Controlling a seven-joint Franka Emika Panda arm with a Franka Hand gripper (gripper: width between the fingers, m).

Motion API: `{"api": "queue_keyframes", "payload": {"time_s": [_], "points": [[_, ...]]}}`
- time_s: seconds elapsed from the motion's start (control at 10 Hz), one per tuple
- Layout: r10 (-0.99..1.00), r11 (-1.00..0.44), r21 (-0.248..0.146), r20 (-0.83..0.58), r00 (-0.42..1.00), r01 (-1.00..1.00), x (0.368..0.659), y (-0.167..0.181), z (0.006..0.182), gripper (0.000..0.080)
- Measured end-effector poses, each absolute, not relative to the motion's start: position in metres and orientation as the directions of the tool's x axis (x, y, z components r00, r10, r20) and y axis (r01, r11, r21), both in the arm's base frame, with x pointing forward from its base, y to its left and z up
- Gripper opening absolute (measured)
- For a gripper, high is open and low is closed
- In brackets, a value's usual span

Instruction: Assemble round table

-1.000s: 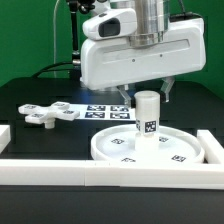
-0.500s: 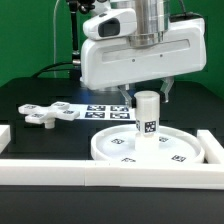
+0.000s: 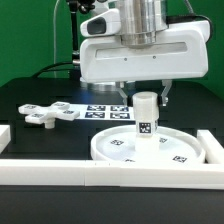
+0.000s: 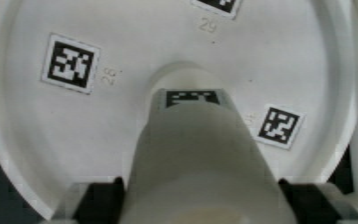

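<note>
The large white rimmed disc (image 3: 112, 155) lies flat near the front of the black table, its square markers facing up. The short marked cylinder leg (image 3: 146, 118) stands upright at the disc's centre. My gripper (image 3: 145, 96) reaches straight down over the leg, with one finger on each side of its upper part. In the wrist view the leg (image 4: 194, 140) fills the space between the two black pads (image 4: 101, 198), which press on its sides, and the disc (image 4: 87, 110) lies behind it. My gripper (image 4: 201, 200) is shut on the leg. The cross-shaped foot piece (image 3: 48, 113) lies on the table at the exterior view's left.
The marker board (image 3: 100, 108) lies flat behind the disc. A long white rail (image 3: 100, 172) runs along the front, with another rail piece (image 3: 212, 148) at the exterior view's right and a short end (image 3: 5, 135) at its left.
The gripper's body has turned, still around the leg. The disc and foot piece have not moved.
</note>
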State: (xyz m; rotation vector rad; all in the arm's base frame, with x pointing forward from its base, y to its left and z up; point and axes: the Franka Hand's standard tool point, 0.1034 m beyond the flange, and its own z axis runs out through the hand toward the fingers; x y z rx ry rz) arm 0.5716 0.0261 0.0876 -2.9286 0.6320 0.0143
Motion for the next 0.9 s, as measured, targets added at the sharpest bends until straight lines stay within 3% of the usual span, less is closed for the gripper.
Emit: {"api": "queue_keyframes", "payload": {"time_s": [0.4,0.9], "points": [[-0.769,-0.614,-0.137,-0.122,0.628,-0.778,0.5659,0.0264,0.0869,0.0409],[-0.892,-0.408,-0.109,-0.163,0.422,-0.906,0.5656,0.0270,0.0870,0.0409]]}}
